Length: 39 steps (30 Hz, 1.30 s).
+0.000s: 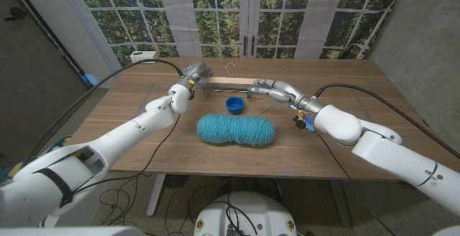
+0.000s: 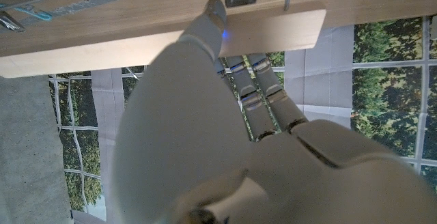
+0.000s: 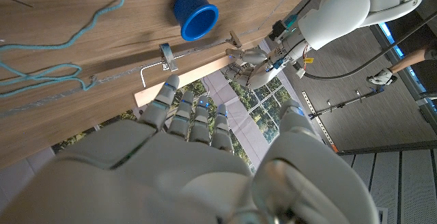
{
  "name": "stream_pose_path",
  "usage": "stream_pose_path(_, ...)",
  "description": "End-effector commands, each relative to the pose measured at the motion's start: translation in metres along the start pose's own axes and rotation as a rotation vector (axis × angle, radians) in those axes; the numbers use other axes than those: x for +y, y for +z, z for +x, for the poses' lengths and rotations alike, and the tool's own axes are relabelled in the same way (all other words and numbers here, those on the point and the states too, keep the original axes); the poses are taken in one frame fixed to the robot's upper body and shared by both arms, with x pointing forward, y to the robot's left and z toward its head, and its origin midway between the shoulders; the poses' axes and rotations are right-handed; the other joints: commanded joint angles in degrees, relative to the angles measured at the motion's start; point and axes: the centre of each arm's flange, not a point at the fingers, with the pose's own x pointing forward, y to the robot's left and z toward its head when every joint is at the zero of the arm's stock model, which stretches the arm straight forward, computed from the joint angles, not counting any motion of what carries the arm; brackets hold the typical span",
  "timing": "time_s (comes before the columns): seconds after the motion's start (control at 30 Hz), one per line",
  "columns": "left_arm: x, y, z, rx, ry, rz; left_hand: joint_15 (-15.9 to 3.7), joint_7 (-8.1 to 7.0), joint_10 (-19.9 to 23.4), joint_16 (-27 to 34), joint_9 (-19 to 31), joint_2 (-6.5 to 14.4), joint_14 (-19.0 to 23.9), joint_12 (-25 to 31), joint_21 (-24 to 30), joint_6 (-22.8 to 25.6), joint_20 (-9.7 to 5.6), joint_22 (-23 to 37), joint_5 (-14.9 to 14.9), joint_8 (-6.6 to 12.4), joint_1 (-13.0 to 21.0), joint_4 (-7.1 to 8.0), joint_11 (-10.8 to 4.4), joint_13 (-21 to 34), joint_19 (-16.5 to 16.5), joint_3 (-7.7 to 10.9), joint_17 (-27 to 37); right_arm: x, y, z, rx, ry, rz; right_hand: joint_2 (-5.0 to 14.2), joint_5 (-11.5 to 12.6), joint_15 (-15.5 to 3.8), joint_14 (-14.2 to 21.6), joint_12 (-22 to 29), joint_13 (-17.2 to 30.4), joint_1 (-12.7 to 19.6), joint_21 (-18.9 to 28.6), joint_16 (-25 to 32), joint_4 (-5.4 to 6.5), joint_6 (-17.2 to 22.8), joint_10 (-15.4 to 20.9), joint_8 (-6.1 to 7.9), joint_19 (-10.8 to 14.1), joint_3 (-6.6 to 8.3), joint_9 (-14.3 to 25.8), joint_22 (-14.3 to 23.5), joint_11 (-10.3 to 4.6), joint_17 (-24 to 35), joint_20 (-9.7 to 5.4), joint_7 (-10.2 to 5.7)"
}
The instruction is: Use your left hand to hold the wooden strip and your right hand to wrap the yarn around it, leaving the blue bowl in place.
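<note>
The wooden strip [image 1: 228, 83] is held up above the far middle of the table [image 1: 345, 157], long side running left to right, with a small metal clip [image 3: 166, 54] and a wire hook [image 1: 229, 67] at it. The left hand [image 1: 195, 75] is at the strip's left end; in the left wrist view its fingers [image 2: 217, 12] reach over the strip [image 2: 164, 43] and clamp it. The right hand [image 1: 269, 90] is at the strip's right end, and in the right wrist view its fingers [image 3: 194, 111] are spread apart just beside the strip [image 3: 184, 80], holding nothing. The blue bowl [image 1: 235, 105] stands upright just in front of the strip, between the 2 hands. The teal yarn [image 1: 236, 129] sits as a thick skein nearer the robot, just in front of the bowl, and a loose strand [image 3: 61, 43] trails over the table in the right wrist view. A white box [image 1: 144, 55] rests at the far left corner.
</note>
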Motion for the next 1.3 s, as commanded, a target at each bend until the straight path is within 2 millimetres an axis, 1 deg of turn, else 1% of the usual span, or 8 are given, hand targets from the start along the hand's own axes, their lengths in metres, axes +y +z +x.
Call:
stream_pose_path(0.03,0.029,0.004,-0.008,-0.035,0.048,0.025,-6.73,3.89,0.1,0.5,1.5,4.5,5.2,0.4,0.6,4.7,-12.27,0.2,0.4,1.35,4.0,0.26,0.06,0.3,11.4,0.08,2.0,0.006,0.002,-0.015,0.033,-0.028,-0.039,-0.05,0.3,0.02,0.5,0.0,0.1,0.8,0.5,0.1,-0.55,0.4,0.4,-0.01,0.4,0.08,0.2,0.2,-0.14,0.1,-0.19,-0.03)
stream_pose_path(0.23,0.039,0.008,-0.011,-0.057,0.062,0.046,-6.77,3.73,0.1,0.5,1.6,4.5,5.0,0.4,0.9,4.6,-12.3,0.2,0.5,1.21,4.1,0.3,0.03,0.7,11.2,0.0,2.5,0.012,0.005,-0.025,0.061,-0.027,-0.08,-0.8,0.5,-0.19,-0.3,-0.6,0.1,2.9,0.2,-0.5,-2.0,-0.5,-0.7,-0.26,0.0,0.58,0.2,0.2,-0.69,-0.1,-0.14,-0.28)
stream_pose_path(0.37,0.045,0.01,-0.012,-0.053,0.051,0.054,-6.66,3.77,0.0,0.6,1.7,4.5,4.8,0.4,1.1,4.6,-12.35,0.2,0.5,1.15,4.2,0.36,-0.11,1.0,11.2,-0.05,2.8,0.015,0.009,-0.028,0.08,-0.007,-0.115,-2.16,0.5,-0.15,-1.0,-1.0,0.1,4.0,-0.1,-1.0,-2.65,-1.3,-1.8,-0.45,-0.6,0.44,0.3,0.2,-1.22,-0.2,0.04,-0.27)
stream_pose_path(0.6,0.051,0.011,-0.016,-0.063,0.057,0.042,-6.65,4.21,-0.1,0.6,2.2,4.6,4.5,0.4,1.6,4.9,-12.35,0.1,0.5,1.34,4.3,0.45,-0.11,1.7,10.8,-0.16,3.5,0.022,0.018,-0.032,0.145,0.044,-0.207,-4.46,0.9,-0.5,-2.6,-1.5,0.2,5.0,-0.3,-1.7,-2.88,-3.0,-3.7,-0.78,-1.1,-0.25,0.3,0.2,-1.76,-0.3,0.1,-0.89)
stream_pose_path(0.77,0.053,0.014,-0.017,-0.074,0.058,0.049,-6.72,4.2,-0.1,0.6,2.3,4.6,4.3,0.4,1.8,5.0,-12.37,0.1,0.6,1.37,4.4,0.5,-0.14,2.0,10.8,-0.22,3.9,0.028,0.023,-0.034,0.184,0.071,-0.272,-4.98,1.4,-0.86,-3.6,-1.8,0.2,6.7,-0.4,-2.1,-3.06,-4.2,-5.2,-0.88,-1.4,-0.03,0.3,0.1,-2.41,-0.3,0.17,-1.1)
stream_pose_path(0.8,0.054,0.014,-0.017,-0.074,0.062,0.052,-6.68,4.2,-0.1,0.7,2.4,4.6,4.3,0.4,1.8,5.0,-12.38,0.1,0.6,1.37,4.4,0.52,-0.13,2.1,10.7,-0.23,4.0,0.03,0.025,-0.033,0.191,0.077,-0.287,-5.16,1.6,-0.98,-3.9,-1.9,0.2,7.5,-0.4,-2.2,-3.14,-4.6,-6.0,-0.85,-1.5,0.1,0.4,0.1,-3.11,-0.3,0.17,-1.25)
stream_pose_path(0.93,0.057,0.017,-0.017,-0.085,0.064,0.044,-6.59,4.19,-0.1,0.7,2.4,4.6,4.2,0.5,2.0,5.1,-12.41,0.1,0.6,1.37,4.4,0.56,-0.14,2.4,10.6,-0.29,4.3,0.035,0.029,-0.034,0.215,0.097,-0.332,-5.83,2.0,-0.93,-4.9,-2.1,0.2,9.1,-0.4,-2.4,-3.21,-6.0,-7.6,-0.98,-1.6,0.22,0.4,0.1,-3.7,-0.3,0.1,-1.62)
stream_pose_path(1.3,0.063,0.018,-0.019,-0.101,0.077,0.039,-6.47,4.2,-0.2,0.8,2.7,4.5,3.9,0.5,2.5,5.1,-12.48,0.0,0.6,1.3,4.5,0.61,-0.3,3.1,10.3,-0.39,5.1,0.051,0.041,-0.031,0.271,0.125,-0.456,-7.82,3.2,-1.49,-8.1,-2.2,0.3,12.7,-0.6,-2.9,-3.17,-9.2,-11.4,-1.02,-2.4,0.08,0.5,0.2,-4.75,-0.3,-0.6,-2.14)
